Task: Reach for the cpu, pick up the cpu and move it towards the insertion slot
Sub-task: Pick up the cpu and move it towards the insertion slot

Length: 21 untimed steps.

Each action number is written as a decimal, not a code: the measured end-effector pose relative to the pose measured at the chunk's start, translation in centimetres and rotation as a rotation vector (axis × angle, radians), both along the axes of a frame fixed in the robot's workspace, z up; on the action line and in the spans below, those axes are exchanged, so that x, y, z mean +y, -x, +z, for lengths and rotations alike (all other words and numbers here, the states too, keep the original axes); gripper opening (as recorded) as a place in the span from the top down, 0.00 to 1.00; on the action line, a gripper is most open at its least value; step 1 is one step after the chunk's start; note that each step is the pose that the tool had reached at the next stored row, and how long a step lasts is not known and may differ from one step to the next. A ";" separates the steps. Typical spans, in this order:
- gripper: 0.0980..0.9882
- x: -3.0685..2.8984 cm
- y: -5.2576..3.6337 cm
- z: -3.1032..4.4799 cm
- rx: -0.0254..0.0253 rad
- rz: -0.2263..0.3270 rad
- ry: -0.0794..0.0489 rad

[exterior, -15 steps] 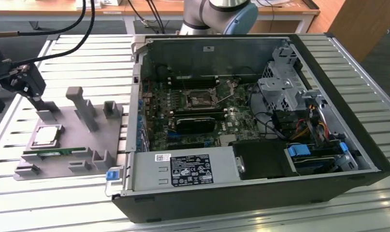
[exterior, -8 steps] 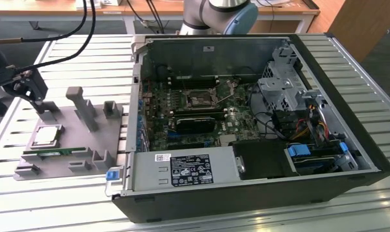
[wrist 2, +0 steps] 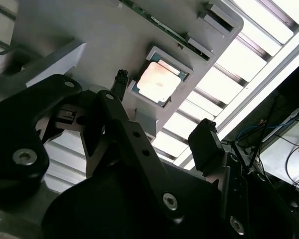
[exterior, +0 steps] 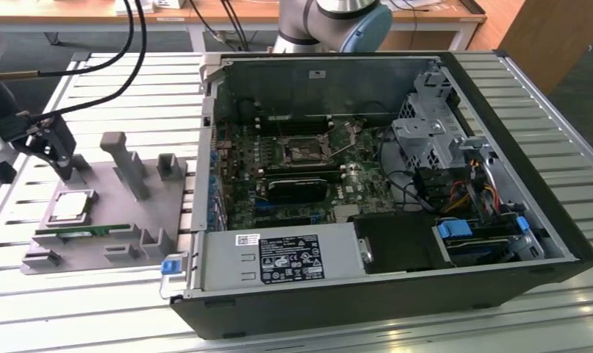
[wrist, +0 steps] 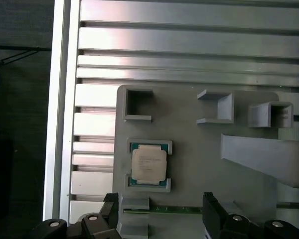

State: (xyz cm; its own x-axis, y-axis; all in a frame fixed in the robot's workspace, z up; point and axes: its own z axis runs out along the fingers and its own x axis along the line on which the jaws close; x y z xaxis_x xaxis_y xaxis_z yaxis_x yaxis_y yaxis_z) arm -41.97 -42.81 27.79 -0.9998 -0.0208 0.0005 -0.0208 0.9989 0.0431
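Observation:
The cpu [exterior: 70, 207] is a small silvery square chip lying flat in a recess of the grey fixture plate [exterior: 129, 220], at the exterior view's left. Both wrist views look down on the cpu [wrist 2: 157, 82] [wrist: 149, 164]. My gripper [exterior: 61, 165] hangs a little above the plate, just beyond the chip, and touches nothing. It is open [wrist: 160, 211] [wrist 2: 162, 112], with its two black fingertips [wrist: 212, 211] spread wider than the chip. The insertion slot [exterior: 304, 152] is the dark square socket with a metal frame on the motherboard inside the open computer case.
Upright grey posts [exterior: 120, 158] rise from the plate near my gripper. A green memory stick [exterior: 76, 229] lies along the plate's near edge. The open black computer case [exterior: 394, 294] stands at the exterior view's right on a slatted aluminium table [exterior: 100, 309]. Black cables [exterior: 129, 44] hang over the table's far left.

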 end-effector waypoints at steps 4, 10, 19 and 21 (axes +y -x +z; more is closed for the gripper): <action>0.24 0.00 0.05 -0.72 0.0000 0.000 0.000; 0.17 0.31 0.20 -1.81 0.0000 0.000 0.000; 0.17 0.57 0.51 -3.44 0.0000 0.000 -0.001; 0.17 0.57 0.52 -3.81 0.0000 0.000 -0.001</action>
